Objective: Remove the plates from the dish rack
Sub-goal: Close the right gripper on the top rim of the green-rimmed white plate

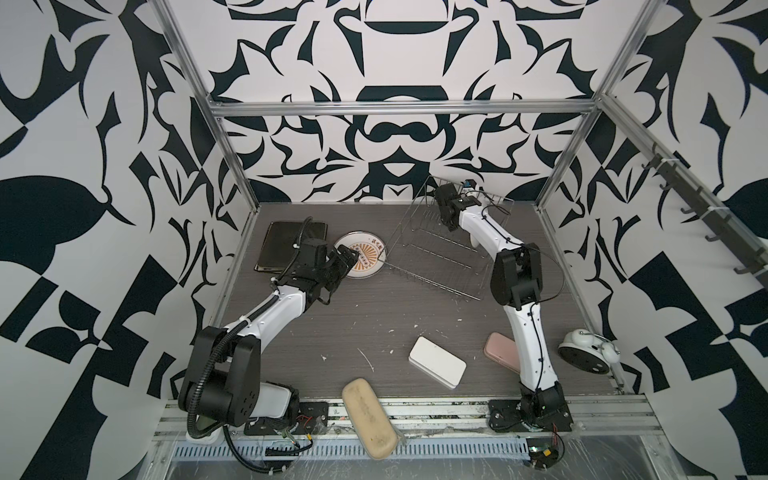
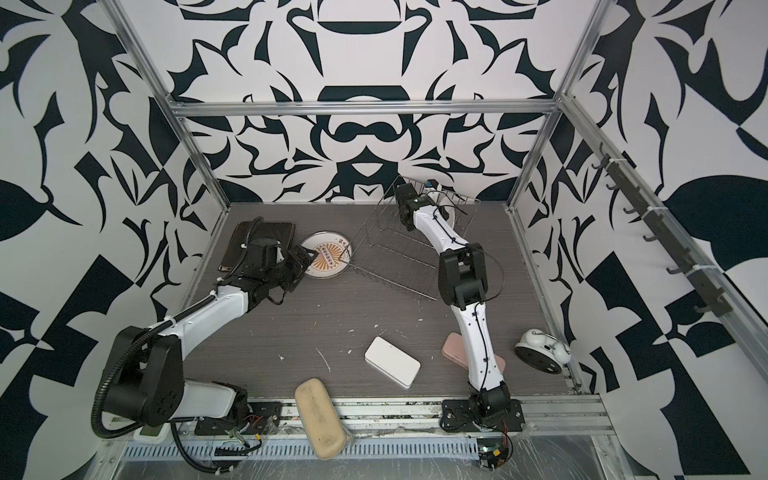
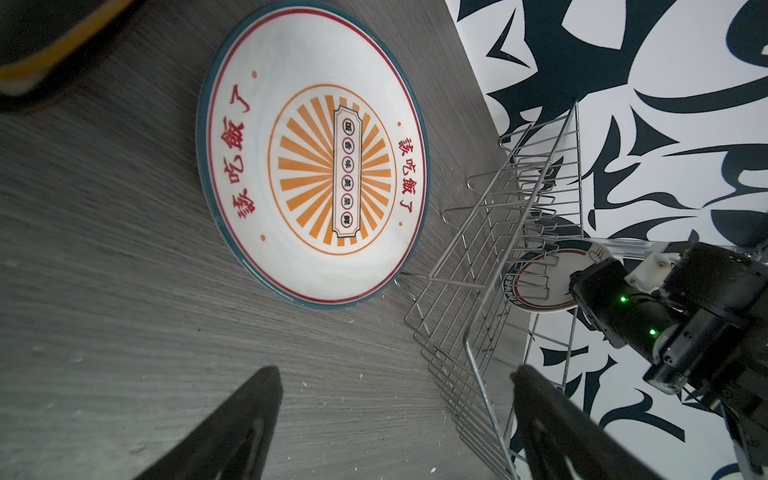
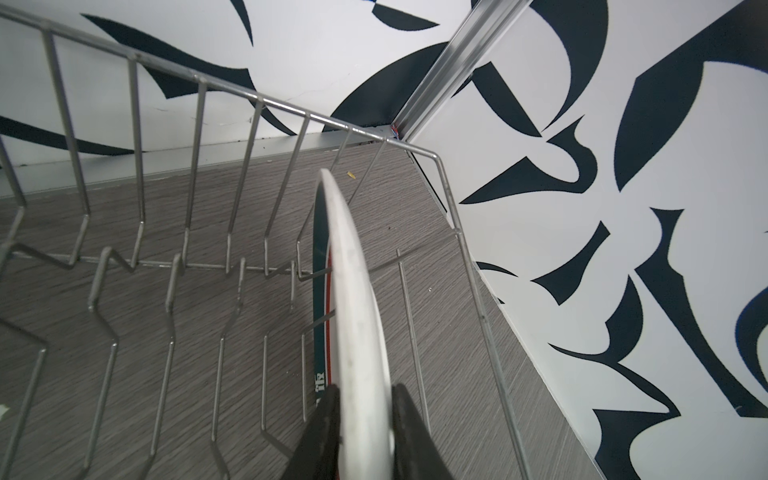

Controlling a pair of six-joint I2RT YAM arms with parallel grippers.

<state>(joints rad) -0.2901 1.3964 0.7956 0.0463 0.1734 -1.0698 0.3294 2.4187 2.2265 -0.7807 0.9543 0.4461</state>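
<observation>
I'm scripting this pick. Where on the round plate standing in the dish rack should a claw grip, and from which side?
Its upper rim, from above, one finger per face: the round plate stands on edge in the dish rack, leaving that rim free. The right claw grips there.

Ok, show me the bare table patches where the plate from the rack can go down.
Widest bare patch: mid-table, bordered by the printed plate, the rack with its upright plate, and the white box. A smaller one lies between the left arm and the beige case. Crowded: far left by the black plates; near right around the pink case and clock.
</observation>
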